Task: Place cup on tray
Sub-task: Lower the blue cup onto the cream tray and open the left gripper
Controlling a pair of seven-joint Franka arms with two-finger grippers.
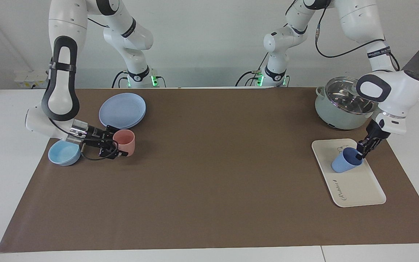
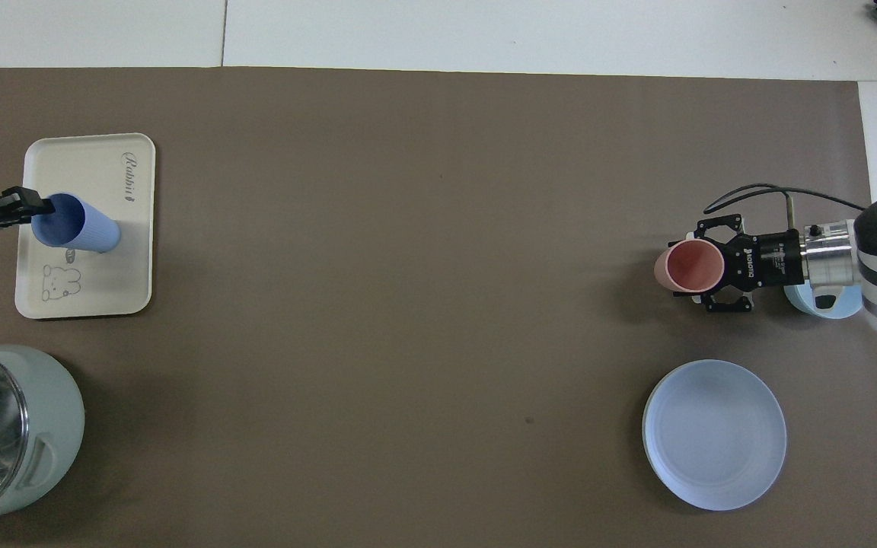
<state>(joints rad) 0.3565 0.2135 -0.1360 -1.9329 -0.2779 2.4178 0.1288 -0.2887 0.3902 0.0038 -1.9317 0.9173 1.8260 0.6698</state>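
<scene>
The periwinkle-blue cup is tilted over the cream-white tray at the left arm's end of the table, its base at or just above the tray surface. My left gripper is opening at the cup's rim, one finger inside and one outside. In the overhead view the cup lies across the middle of the tray, with the left gripper at its mouth. My right gripper is low at the right arm's end, around a salmon-pink tumbler.
A pale green pot with a steel inside stands nearer to the robots than the tray. Stacked blue plates and a light-blue bowl sit by the pink tumbler at the right arm's end.
</scene>
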